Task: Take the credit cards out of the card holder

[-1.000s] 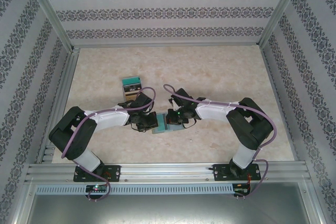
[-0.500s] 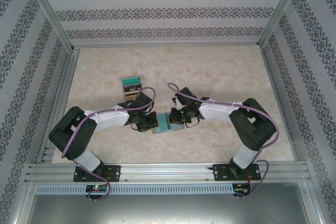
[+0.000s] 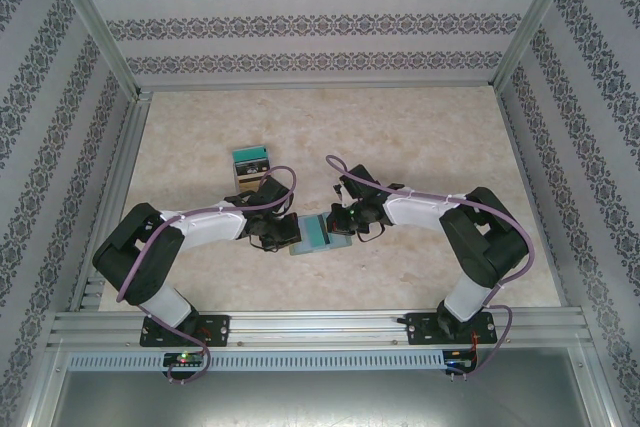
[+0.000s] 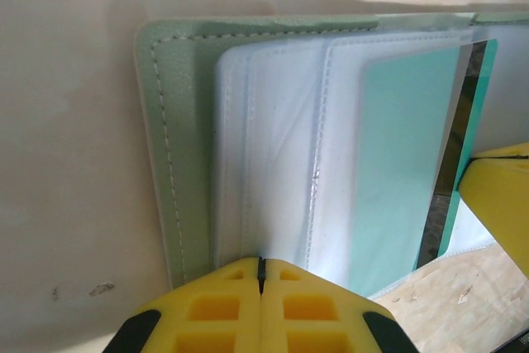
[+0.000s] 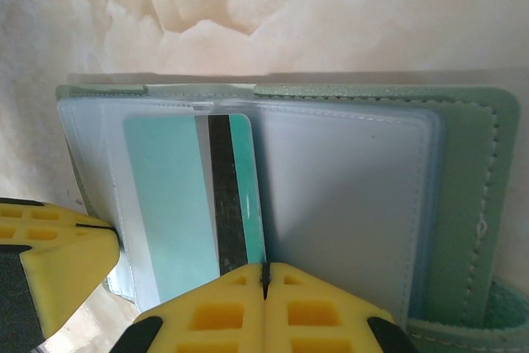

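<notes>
The card holder (image 3: 299, 249) lies open on the table between both grippers. Its grey-green cover (image 4: 164, 146) and clear pockets fill the left wrist view. My left gripper (image 4: 261, 264) is shut, its tips set down on the pockets' near edge. A teal credit card (image 5: 169, 204) with a dark stripe sticks partly out of a pocket. My right gripper (image 5: 264, 269) is shut, with its tips on that card's near edge beside the stripe. From above, the left gripper (image 3: 286, 232) and right gripper (image 3: 338, 227) flank the teal card (image 3: 316, 233).
A small stack of teal and tan cards (image 3: 250, 165) lies on the table behind the left gripper. Patterned walls and aluminium rails (image 3: 320, 325) enclose the table. The right gripper's yellow finger (image 4: 498, 200) shows at the holder's far side.
The right gripper has shifted a little to the right, and more teal card shows between the two grippers. The left arm has stayed put.
</notes>
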Controlling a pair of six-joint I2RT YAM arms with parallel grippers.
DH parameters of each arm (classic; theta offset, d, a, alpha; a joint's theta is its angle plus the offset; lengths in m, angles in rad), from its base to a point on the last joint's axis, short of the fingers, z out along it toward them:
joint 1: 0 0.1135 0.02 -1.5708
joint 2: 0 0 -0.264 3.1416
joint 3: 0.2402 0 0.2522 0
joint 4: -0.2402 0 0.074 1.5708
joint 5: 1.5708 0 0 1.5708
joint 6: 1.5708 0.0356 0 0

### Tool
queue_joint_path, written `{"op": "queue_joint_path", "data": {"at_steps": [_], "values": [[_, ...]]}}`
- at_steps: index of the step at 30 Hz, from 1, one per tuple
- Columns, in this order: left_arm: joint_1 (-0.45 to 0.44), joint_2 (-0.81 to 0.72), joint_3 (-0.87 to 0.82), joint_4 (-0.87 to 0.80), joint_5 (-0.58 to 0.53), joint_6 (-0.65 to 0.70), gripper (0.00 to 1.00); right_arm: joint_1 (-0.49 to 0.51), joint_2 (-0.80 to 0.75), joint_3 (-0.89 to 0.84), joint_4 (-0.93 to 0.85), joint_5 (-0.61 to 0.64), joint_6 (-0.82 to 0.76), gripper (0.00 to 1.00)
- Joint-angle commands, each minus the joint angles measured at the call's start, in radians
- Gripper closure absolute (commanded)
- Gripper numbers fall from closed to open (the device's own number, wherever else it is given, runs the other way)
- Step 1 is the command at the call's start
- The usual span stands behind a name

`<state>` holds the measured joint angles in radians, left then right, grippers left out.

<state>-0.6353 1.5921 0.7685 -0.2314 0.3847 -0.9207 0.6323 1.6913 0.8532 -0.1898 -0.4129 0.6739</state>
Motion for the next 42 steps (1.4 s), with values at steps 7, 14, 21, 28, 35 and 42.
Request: {"op": "queue_joint_path", "data": {"at_steps": [7,14,21,28,35,42], "values": [[-0.014,-0.078,0.086,-0.109,-0.051,0.04,0.84,0.008,0.008,0.007,-0.004,-0.015,-0.024,1.0],[-0.027,0.043,0.121,0.008,0.018,0.02,0.92,0.012,0.018,0.007,0.011,-0.024,-0.016,1.0],[-0.032,0.115,0.111,-0.035,0.016,0.023,0.97,0.012,0.025,0.007,0.023,-0.04,-0.018,0.81],[-0.032,0.142,0.115,-0.063,0.02,0.031,0.99,0.003,0.047,0.004,0.056,-0.075,-0.005,0.76],[-0.032,0.134,0.116,-0.083,0.007,0.04,1.0,-0.018,0.019,-0.025,0.056,-0.063,-0.011,0.91],[-0.03,0.121,0.098,-0.089,0.003,0.049,1.0,-0.074,-0.027,-0.08,0.064,-0.07,-0.033,0.98]]}}
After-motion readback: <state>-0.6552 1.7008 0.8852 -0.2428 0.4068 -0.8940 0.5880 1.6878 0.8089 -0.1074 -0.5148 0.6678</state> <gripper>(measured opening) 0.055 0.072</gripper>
